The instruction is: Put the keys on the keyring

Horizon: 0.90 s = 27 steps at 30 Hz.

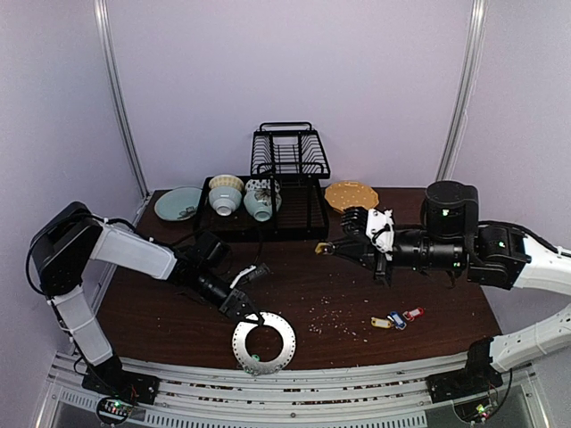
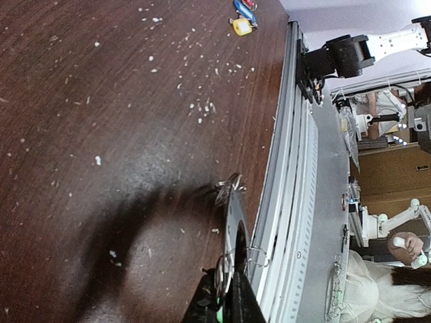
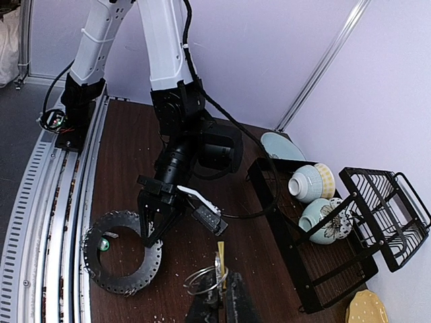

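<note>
The keyring (image 1: 284, 349), a flat grey disc with a wide hole, is held up off the table near its front edge. My left gripper (image 1: 248, 312) is shut on its inner rim; in the left wrist view the keyring (image 2: 235, 219) shows edge-on, rising from the gripper (image 2: 225, 304). My right gripper (image 1: 328, 249) hovers mid-table, shut on a yellow-tagged key (image 3: 220, 254) with a wire split ring (image 3: 205, 277). Three more keys (image 1: 397, 318), tagged yellow, blue and red, lie front right. A small green thing (image 3: 103, 245) sits inside the keyring's hole.
A black dish rack (image 1: 290, 152) with four bowls (image 1: 226, 192) stands at the back. A teal plate (image 1: 177, 202) lies to its left, an orange scalloped plate (image 1: 351, 194) to its right. Crumbs (image 1: 335, 312) dot the dark tabletop. A metal rail (image 1: 357, 374) runs along the near edge.
</note>
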Motion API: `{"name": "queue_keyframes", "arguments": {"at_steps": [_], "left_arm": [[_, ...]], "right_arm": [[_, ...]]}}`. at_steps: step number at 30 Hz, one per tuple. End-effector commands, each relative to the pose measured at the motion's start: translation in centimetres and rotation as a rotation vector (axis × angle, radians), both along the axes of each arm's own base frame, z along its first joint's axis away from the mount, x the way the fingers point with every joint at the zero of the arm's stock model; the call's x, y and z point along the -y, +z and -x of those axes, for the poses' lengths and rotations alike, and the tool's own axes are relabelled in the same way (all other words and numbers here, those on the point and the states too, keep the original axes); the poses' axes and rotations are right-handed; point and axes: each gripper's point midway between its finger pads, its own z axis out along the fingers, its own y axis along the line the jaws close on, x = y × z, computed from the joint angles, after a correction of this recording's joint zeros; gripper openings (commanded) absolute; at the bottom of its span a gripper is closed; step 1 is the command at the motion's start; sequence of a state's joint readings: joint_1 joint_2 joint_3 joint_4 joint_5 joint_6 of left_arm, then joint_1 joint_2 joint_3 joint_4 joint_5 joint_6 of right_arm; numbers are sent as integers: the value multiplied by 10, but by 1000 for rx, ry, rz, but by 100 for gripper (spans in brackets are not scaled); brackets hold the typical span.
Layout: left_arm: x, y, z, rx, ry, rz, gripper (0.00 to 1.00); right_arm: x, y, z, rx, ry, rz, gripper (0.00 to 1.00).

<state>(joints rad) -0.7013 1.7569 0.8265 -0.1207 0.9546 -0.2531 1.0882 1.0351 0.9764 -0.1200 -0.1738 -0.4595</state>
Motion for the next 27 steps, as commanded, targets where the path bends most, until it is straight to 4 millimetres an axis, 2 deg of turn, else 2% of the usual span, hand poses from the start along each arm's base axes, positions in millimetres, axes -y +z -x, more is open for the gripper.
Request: {"name": "queue_keyframes", "arguments": {"at_steps": [1,4,7,9,11,12,13,14,15,18,20,23,25,27], "left_arm": [[-9,-21,-28,99,55,-90,20],[-14,-19,-44,177,103,-142,41],[-24,1,-71,331,198,-193,47],[-29,33,-89,478,275,-176,48],[-32,80,-101,628,350,-86,48],[-32,109,-99,707,371,-15,48],[-31,140,-92,799,374,72,48],[-29,162,-80,888,357,142,48],[-25,192,-66,991,339,230,49],[-9,241,-13,1191,224,413,55],[7,257,12,1212,133,478,57],[34,265,49,1175,-55,548,57],[43,269,72,1144,-176,599,57],[47,268,84,1157,-250,604,56]], "right_arm": [[-6,5,4,-15,30,-5,0],[-7,6,4,-23,33,-2,0],[-8,12,5,-38,33,-20,0],[-8,17,6,-62,33,-39,0],[-10,20,9,-105,41,-55,0],[-11,22,10,-134,47,-62,0],[-13,24,13,-168,57,-67,0],[-14,25,16,-199,71,-67,0],[-16,25,21,-227,90,-61,0],[-22,15,31,-290,144,-11,0],[-27,5,38,-313,192,24,0],[-34,-5,54,-342,276,71,0],[-37,-11,57,-350,291,108,0],[-39,-20,60,-359,303,150,0]]}}
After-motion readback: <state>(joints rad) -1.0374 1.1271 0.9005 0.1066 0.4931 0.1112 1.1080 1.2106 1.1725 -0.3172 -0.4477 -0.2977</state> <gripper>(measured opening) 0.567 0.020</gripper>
